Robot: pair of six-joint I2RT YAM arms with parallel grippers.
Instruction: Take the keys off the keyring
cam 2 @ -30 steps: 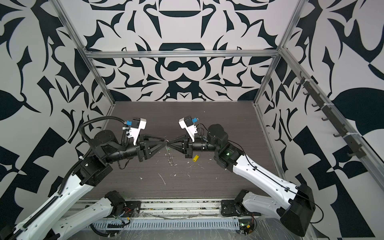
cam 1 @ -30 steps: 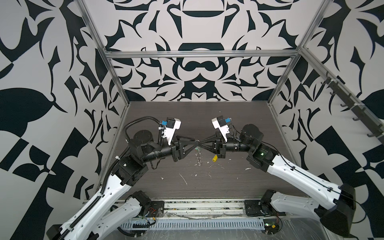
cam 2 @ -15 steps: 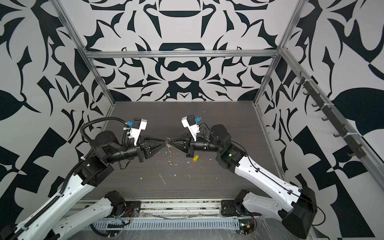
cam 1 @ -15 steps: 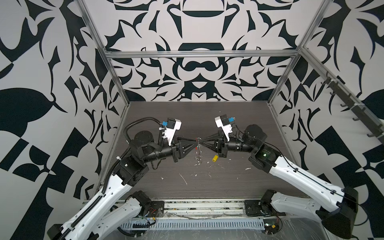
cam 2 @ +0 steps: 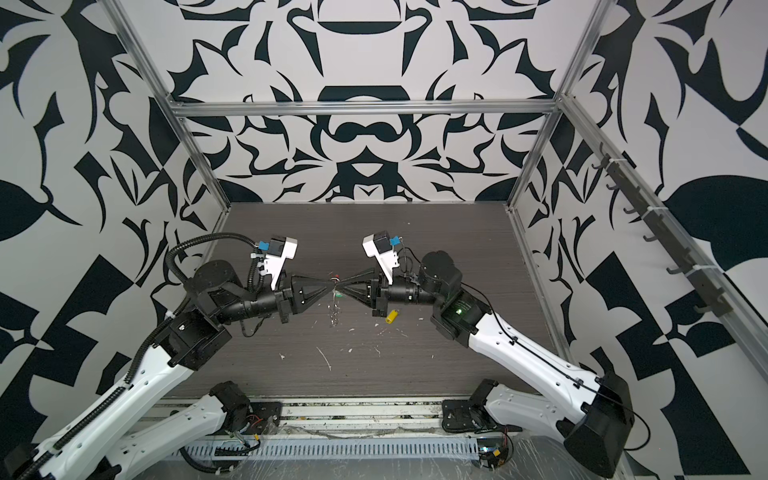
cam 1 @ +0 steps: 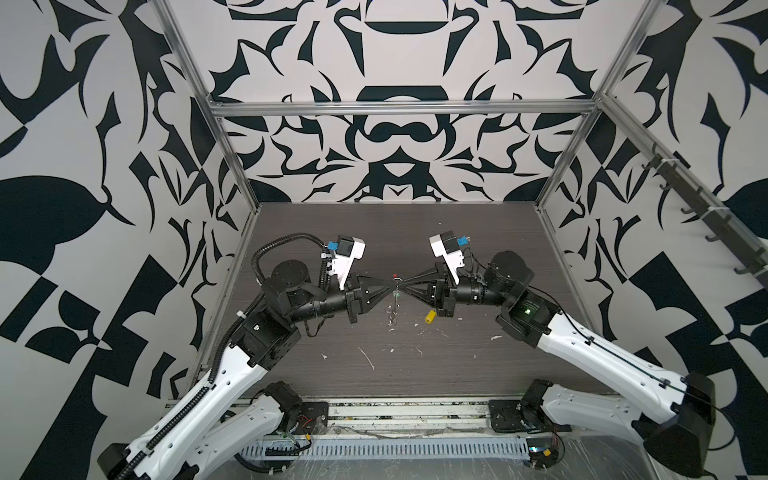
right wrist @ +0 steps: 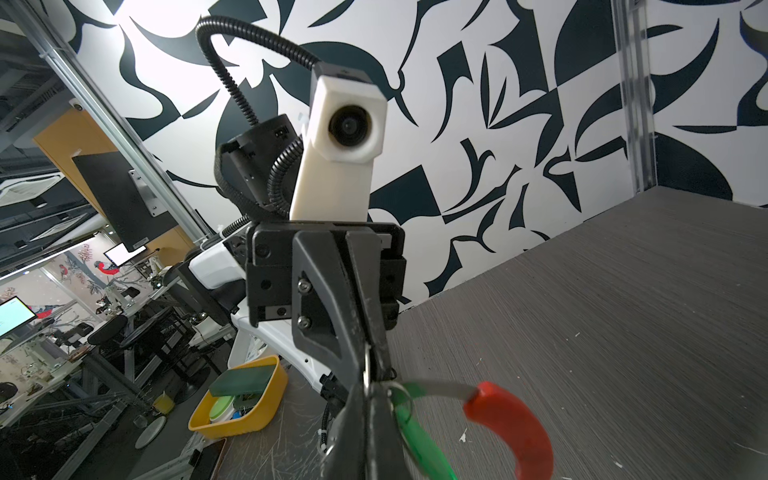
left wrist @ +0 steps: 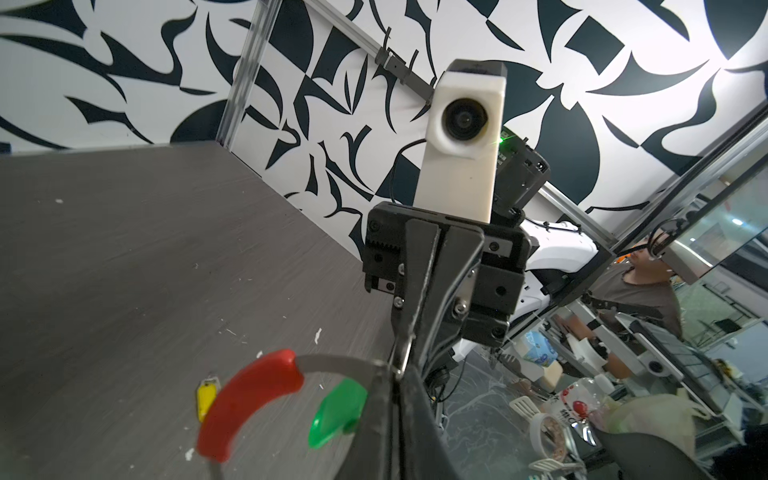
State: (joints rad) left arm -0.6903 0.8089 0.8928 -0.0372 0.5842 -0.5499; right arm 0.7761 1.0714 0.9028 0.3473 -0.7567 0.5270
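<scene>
The 2 pincers meet tip to tip above the middle of the table [cam 1: 374,232], raised off its dark surface. The left pincer [cam 1: 391,286] has its jaws pressed together, and the right pincer [cam 1: 402,286] is likewise closed. Both nip the keyring [left wrist: 332,360] at the same spot, where its thin grey band and a small silver ring [left wrist: 405,351] come together. The wrist views do not show which pincer has the band and which the ring.

The hoop is held up in the air from that pinch point. Its red sleeve [right wrist: 511,424] covers 1 arc a little way along the band from the grip. The green key [left wrist: 337,409] is on the keyring, just beside the fingertips and hanging inside the curve of the hoop. In the right wrist view it passes through a small ring right at the right pincer's tips.

In both top views a short string of small silver rings [cam 1: 392,309] dangles straight down under the meeting point. I cannot tell whether its lower end touches the table.

The yellow key [cam 1: 430,316] is off the keyring. It lies on the table below the right pincer's body, apart from the hoop. White scraps [cam 1: 366,357] are strewn over the table in front of the pincers.
</scene>
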